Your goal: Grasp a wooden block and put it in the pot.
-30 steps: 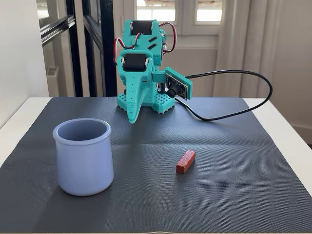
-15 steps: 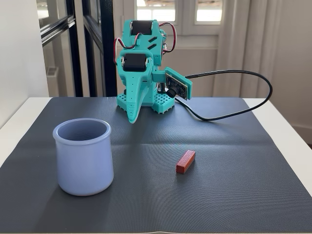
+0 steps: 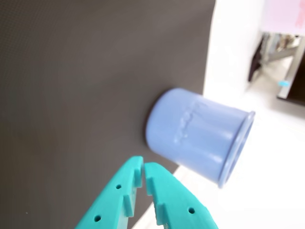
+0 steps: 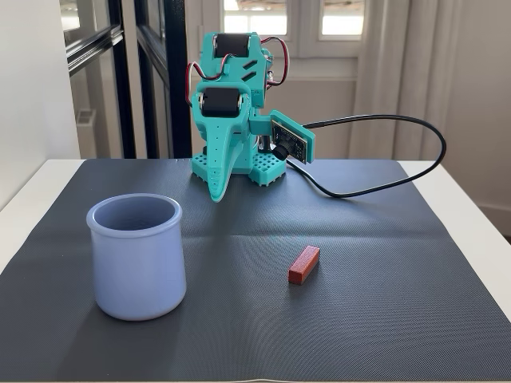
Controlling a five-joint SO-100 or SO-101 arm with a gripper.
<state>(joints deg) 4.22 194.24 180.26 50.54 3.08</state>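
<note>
Two teal fingers of the pincer (image 3: 143,174) are poking up from the bottom of the frame in the wrist view, tips pressed nearly together with only a sliver of gap and nothing between them. Right of centre the pot (image 3: 200,134) is showing on its side because of the camera's tilt, sitting at the edge of the dark mat (image 3: 86,86), with the white worktop (image 3: 228,57) running beyond it toward the upper right; the wooden block is not appearing here. In the fixed view the arm (image 4: 231,112) is sitting folded at the back, top centre, its black cable (image 4: 383,159) looping off to the right. The pot (image 4: 137,257) is standing upright at lower left with its mouth open, and the wooden block (image 4: 304,265) is lying flat on the mat (image 4: 359,319) right of centre, well apart from both pot and pincer (image 4: 216,195). So nothing appears to be done yet: reaching, grasping, carrying and dropping are all remaining. The mat is covering most of a white worktop (image 4: 487,231), and behind it windows and pale walls are filling the room with daylight.
</note>
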